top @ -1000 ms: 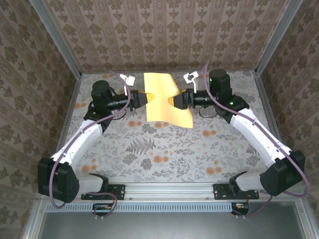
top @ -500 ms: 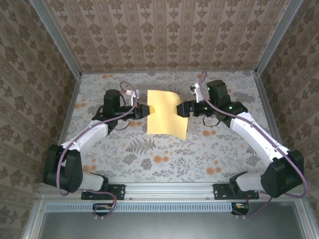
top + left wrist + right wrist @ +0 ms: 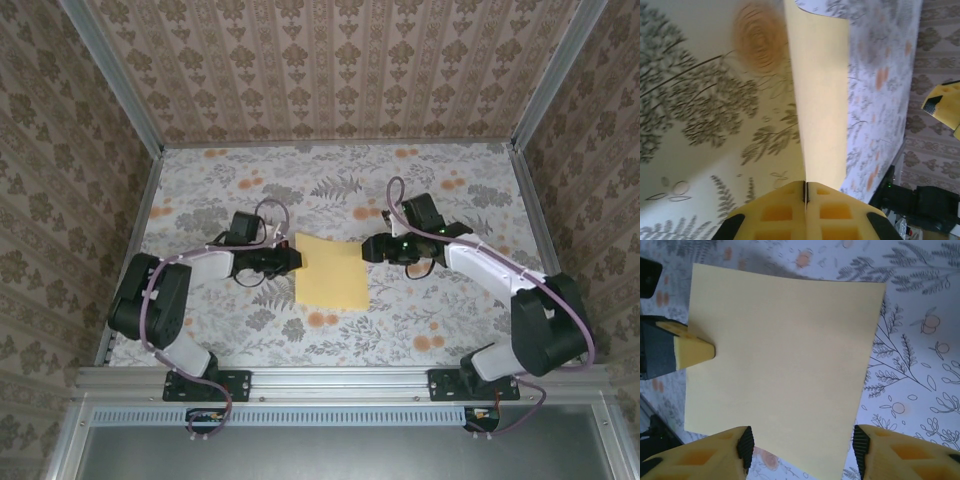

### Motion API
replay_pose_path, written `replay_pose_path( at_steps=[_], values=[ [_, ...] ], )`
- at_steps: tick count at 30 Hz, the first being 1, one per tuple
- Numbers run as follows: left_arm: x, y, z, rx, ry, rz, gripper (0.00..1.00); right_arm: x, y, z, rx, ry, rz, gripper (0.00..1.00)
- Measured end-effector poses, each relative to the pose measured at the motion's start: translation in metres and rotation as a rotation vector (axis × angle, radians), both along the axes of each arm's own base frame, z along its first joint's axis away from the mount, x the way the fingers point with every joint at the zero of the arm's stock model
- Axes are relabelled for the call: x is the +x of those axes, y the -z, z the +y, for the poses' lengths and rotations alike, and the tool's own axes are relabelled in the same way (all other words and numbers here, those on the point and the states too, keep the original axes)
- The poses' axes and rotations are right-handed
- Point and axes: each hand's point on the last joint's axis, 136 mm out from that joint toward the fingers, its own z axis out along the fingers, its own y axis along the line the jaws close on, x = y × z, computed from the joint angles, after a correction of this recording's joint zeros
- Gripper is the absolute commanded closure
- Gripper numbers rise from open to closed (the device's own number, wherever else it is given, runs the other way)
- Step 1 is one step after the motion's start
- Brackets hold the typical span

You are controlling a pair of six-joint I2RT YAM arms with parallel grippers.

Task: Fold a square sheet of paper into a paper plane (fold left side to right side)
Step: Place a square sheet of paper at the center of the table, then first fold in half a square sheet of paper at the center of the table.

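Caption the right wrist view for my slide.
Open right tool over the square sheet of paper; shut left tool pinches its far edge.

**benchwatcher:** What's actually sitting around that bench (image 3: 480,320) besides the obvious stuff?

**foldfan:** Not much, honestly. A pale floral cloth (image 3: 200,180) is covering the whole top, with grey fern prints (image 3: 335,187) spreading toward the back and little orange flower prints (image 3: 322,320) scattered all over. Brown damask wallpaper (image 3: 330,70) is wrapping the back and both sides. Two metal posts (image 3: 112,75) are slanting up from the far corners. A silver rail (image 3: 340,378) is running along the near edge, and a flat grey panel (image 3: 340,450) is lying just in front of it. In the left wrist view, one orange bloom (image 3: 757,37) is looking totally blurred.
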Motion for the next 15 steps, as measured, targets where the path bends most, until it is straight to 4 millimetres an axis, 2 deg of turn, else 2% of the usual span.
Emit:
replay_pose_path(
  at_steps=[3, 7, 10, 15],
  values=[
    [-0.002, 0.006, 0.003, 0.027, -0.002, 0.02, 1.0, 0.0, 0.018, 0.006, -0.007, 0.016, 0.044, 0.67],
    [0.001, 0.003, 0.003, 0.039, -0.002, 0.011, 1.0, 0.003, 0.036, 0.012, -0.011, 0.035, 0.078, 0.83],
    [0.001, 0.005, 0.004, 0.049, -0.004, 0.014, 1.0, 0.004, 0.048, 0.015, -0.022, 0.044, 0.1, 0.88],
    [-0.002, 0.006, 0.004, 0.057, 0.0, 0.026, 0.97, 0.002, 0.07, 0.016, -0.056, 0.054, 0.151, 0.91]
  ],
)
